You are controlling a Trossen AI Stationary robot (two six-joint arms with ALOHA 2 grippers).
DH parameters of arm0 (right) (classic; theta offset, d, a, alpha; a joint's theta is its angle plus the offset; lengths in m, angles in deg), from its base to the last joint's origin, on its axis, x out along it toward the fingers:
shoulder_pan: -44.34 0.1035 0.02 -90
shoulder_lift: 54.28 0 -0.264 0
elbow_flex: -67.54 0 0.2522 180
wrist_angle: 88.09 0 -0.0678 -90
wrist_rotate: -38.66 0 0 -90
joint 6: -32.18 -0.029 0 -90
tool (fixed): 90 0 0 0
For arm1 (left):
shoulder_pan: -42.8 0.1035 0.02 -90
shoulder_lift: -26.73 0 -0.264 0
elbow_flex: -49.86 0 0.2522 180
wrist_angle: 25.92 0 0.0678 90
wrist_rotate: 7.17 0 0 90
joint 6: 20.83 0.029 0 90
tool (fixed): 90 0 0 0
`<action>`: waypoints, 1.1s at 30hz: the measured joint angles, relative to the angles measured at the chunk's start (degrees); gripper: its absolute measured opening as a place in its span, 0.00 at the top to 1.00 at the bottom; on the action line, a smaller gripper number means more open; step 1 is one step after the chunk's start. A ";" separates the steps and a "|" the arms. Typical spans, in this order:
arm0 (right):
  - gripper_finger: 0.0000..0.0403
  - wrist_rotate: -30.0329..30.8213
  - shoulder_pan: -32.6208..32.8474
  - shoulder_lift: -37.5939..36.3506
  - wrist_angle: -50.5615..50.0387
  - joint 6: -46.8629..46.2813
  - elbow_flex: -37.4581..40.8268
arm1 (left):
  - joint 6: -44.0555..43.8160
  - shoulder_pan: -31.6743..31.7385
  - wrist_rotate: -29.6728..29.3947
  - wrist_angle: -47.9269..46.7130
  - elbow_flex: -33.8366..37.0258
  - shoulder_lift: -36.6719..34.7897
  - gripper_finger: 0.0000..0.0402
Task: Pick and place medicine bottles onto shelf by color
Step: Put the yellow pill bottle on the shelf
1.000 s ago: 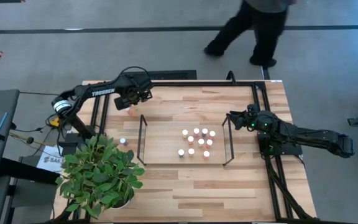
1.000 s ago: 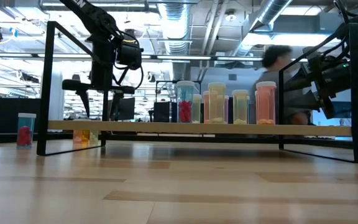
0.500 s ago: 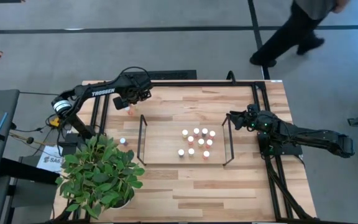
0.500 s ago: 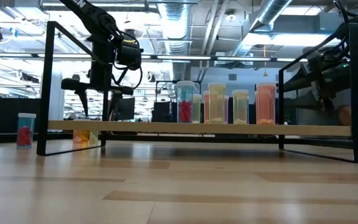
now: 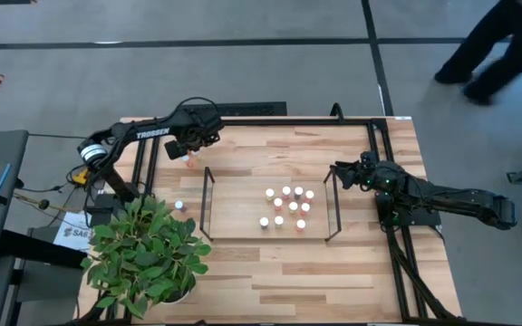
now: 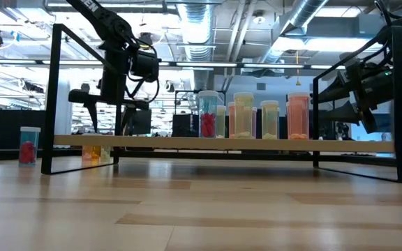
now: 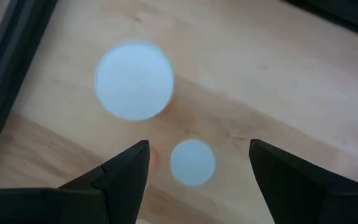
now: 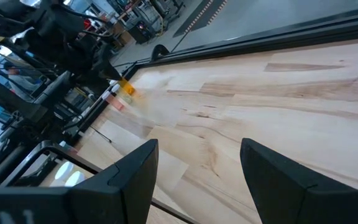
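Note:
My left gripper (image 5: 191, 152) hangs open, pointing down, over two white-capped medicine bottles (image 5: 189, 163) that stand on the table left of the shelf. In the left wrist view a small white cap (image 7: 192, 162) shows below and between my open fingers, with a larger white cap (image 7: 133, 81) beside it. The gripper (image 7: 197, 158) touches neither. The shelf (image 5: 243, 204) carries several bottles (image 5: 286, 206), upright in the low view (image 6: 243, 115). My right gripper (image 5: 341, 172) waits open at the shelf's right end, holding nothing.
One more bottle (image 5: 178, 206) stands by a potted plant (image 5: 148, 254) at the table's near left. A black frame (image 5: 379, 145) runs around the table. A person's legs (image 5: 488, 54) show on the floor beyond the far right corner.
The person beyond the table's far edge has walked toward the right. Both arms have stayed in place, and no bottle has moved.

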 joint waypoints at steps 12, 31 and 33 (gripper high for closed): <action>0.38 0.00 0.02 0.00 -0.02 0.00 0.00 | -0.07 0.01 -0.37 0.95 -0.02 1.54 0.34; 0.38 0.00 -0.01 0.00 -0.02 -0.01 0.00 | -2.06 0.08 1.67 1.09 0.75 3.77 0.34; 0.38 -0.02 0.02 0.00 -0.02 0.00 0.00 | -2.02 0.06 1.65 1.25 0.68 3.66 0.34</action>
